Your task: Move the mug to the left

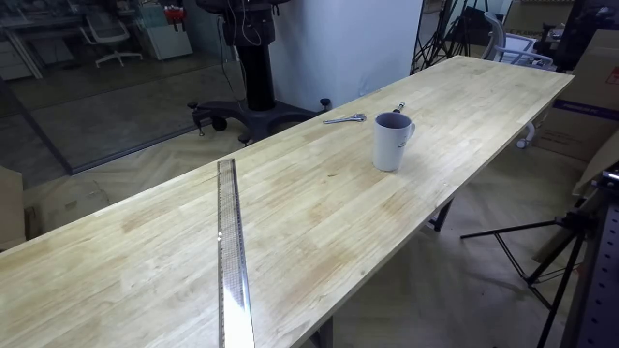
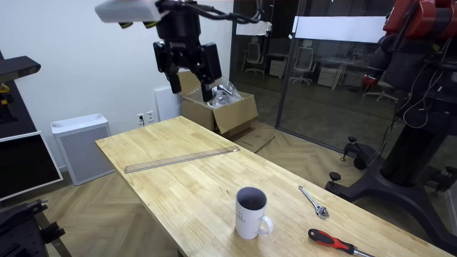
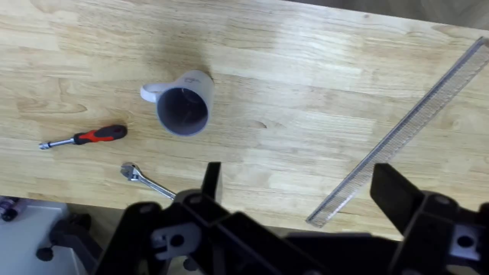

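fingers (image 3: 393,194) spread, holding nothing; mug (image 2: 249,216) looks stiff, likely slick and breakable: grip gently across its outside, clear of handle (image 2: 270,225)

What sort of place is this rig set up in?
Probably a robotics lab in an office: a black two-finger gripper hangs above a long pale wooden table, a red-and-black wheeled machine, apparently another robot, stands nearby, and pale office chairs show through a dark glass wall.

blurred robotiq lettering (image 2: 177,45) on the gripper (image 2: 191,88), upper middle of frame — print (image 2: 241,216) on the mug (image 2: 252,223), lower middle, illegible
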Tool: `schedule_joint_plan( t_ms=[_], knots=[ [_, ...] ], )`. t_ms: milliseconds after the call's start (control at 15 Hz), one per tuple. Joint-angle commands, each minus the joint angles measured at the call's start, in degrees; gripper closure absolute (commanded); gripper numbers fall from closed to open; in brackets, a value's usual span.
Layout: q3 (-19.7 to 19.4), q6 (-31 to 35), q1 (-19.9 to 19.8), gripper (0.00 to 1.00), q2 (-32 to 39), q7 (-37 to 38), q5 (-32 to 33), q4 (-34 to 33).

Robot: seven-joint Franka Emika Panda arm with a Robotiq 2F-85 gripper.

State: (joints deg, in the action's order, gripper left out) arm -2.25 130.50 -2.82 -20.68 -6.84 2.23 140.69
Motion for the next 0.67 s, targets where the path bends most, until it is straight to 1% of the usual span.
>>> schedule_joint_plan(
  t_ms=[0, 200, 400, 467, 533, 600],
  knots=[
    [-2.2, 5.4, -2.2, 0.00, 4.6, 0.3, 2.2, 1.0],
    [-4.3, 9.0, -2.8, 0.00, 9.6, -2.7, 1.3, 0.8],
    [-5.0, 10.7, -2.3, 0.00, 14.6, -6.6, 0.7, -0.5],
    [-4.6, 10.0, -2.4, 0.00, 14.9, -6.5, 1.3, -0.7],
    [-4.6, 10.3, -2.8, 0.00, 12.9, -5.4, 1.2, 1.2],
    [-4.6, 10.4, -2.7, 0.00, 13.9, -5.7, 1.2, 1.0]
  ],
)
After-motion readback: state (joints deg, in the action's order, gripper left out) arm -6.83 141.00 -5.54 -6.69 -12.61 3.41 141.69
